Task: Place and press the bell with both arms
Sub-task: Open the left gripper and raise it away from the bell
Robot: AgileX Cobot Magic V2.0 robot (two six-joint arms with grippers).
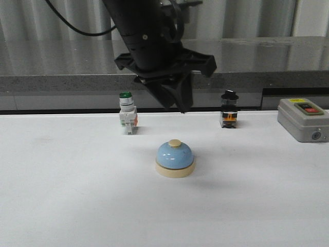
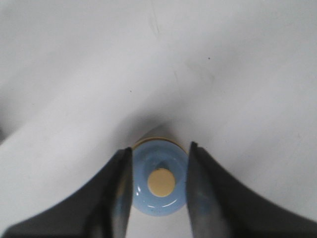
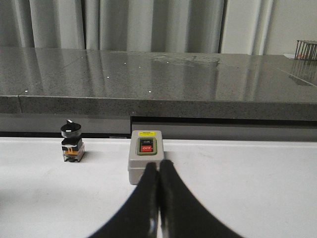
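Note:
The bell [image 1: 175,158], a light-blue dome with a cream base and cream button, stands on the white table [image 1: 77,195] near the middle. My left gripper [image 1: 178,104] hangs open straight above it, clear of it, pointing down. In the left wrist view the bell [image 2: 161,182] shows from above between the two spread black fingers [image 2: 116,198] of my left gripper [image 2: 160,148]. My right gripper [image 3: 158,167] is shut and empty, well above the table in front of the grey box; it does not show in the front view.
A green-capped white switch [image 1: 127,114] stands at the back left. A black-knobbed switch [image 1: 229,110] [image 3: 72,141] stands at the back right. A grey box with a red button [image 1: 303,119] [image 3: 145,154] sits at the far right. A dark stone ledge [image 1: 51,82] runs behind the table.

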